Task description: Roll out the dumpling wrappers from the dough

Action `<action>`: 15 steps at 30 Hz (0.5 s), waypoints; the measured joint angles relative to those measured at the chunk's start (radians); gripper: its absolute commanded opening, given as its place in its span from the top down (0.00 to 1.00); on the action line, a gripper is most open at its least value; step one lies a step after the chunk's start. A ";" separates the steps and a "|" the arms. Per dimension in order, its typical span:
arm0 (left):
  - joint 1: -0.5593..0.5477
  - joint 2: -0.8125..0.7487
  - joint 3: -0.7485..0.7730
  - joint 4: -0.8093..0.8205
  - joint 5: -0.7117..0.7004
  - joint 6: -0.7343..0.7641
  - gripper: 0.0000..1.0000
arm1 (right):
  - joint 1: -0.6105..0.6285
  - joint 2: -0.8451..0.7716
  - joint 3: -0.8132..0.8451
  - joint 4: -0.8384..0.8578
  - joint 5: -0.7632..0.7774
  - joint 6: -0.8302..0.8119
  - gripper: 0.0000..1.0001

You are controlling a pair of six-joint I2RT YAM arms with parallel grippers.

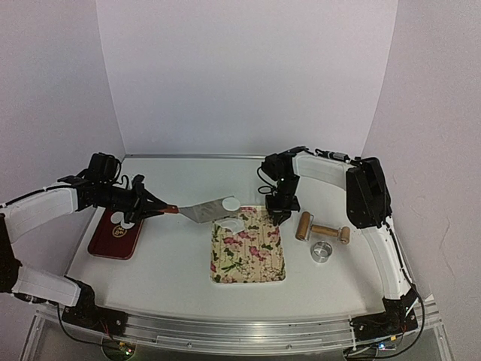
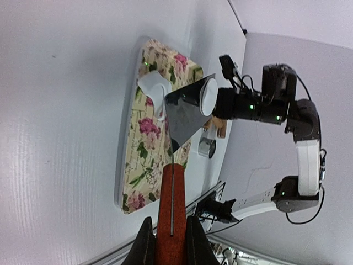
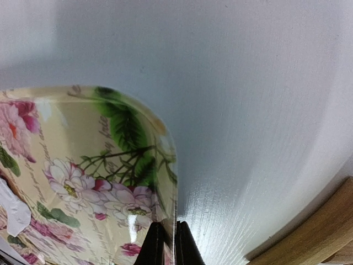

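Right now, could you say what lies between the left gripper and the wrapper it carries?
Only the spatula held by the left gripper: red handle, then metal blade, the dumpling wrapper on its tip, seen from the left wrist.

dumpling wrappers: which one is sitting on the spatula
The round disc at the tip of the spatula blade. The other white dough lies flat on the floral board itself, not on the metal.

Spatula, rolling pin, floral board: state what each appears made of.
Spatula: mirror-bright blade, likely polished steel; red-brown handle, wood or plastic, unclear. Rolling pin: matte tan, probably wood. Floral board: glossy printed surface with glare, perhaps glass or glazed plastic.
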 measured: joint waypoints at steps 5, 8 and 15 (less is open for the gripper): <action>0.134 -0.039 0.041 -0.121 -0.035 0.026 1.00 | -0.013 0.004 0.007 -0.006 0.000 -0.001 1.00; 0.201 -0.044 0.064 -0.186 -0.067 0.050 1.00 | -0.027 0.004 0.007 -0.008 0.000 -0.004 1.00; 0.365 -0.114 0.071 -0.324 -0.152 0.086 1.00 | -0.059 0.009 0.016 -0.012 0.000 -0.019 1.00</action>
